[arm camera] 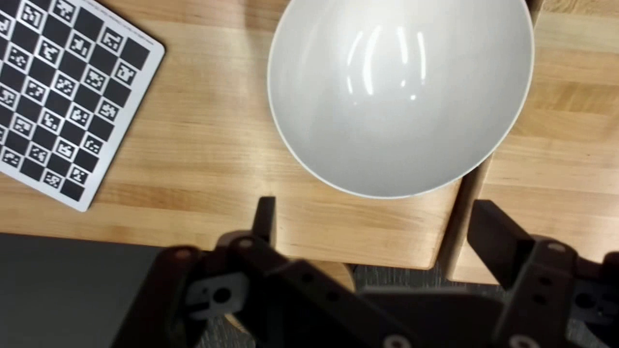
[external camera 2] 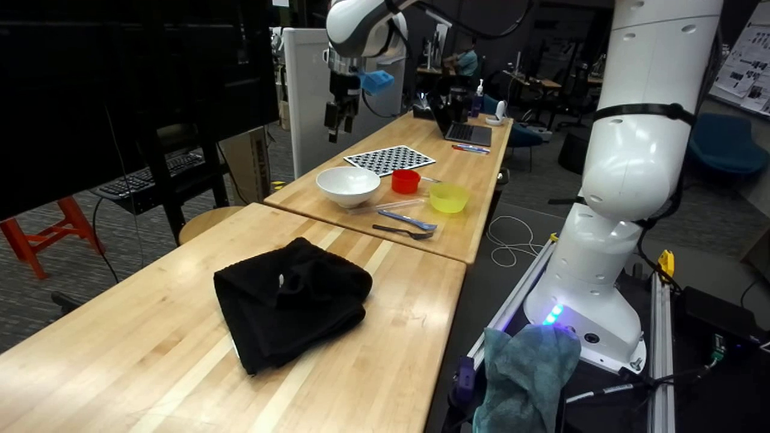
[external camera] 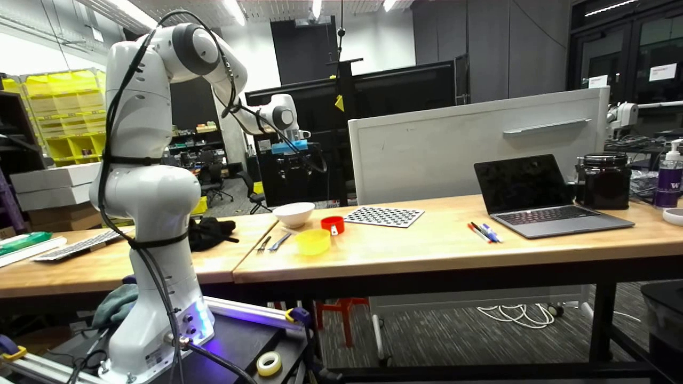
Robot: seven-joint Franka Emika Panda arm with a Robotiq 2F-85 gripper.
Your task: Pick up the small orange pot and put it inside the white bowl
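The small orange pot is red-orange and rounded and stands on the wooden table beside the white bowl. In an exterior view the pot stands just to the right of the white bowl. The pot is out of the wrist view. There, the white bowl fills the upper middle, and its visible inside is bare. My gripper is open, with its fingers wide apart and nothing between them. In an exterior view the gripper hangs well above the table, near its far edge by the bowl.
A yellow bowl stands in front of the pot. A fork and a knife lie nearby. A checkered mat lies beyond the pot. A black cloth, pens and a laptop lie farther off.
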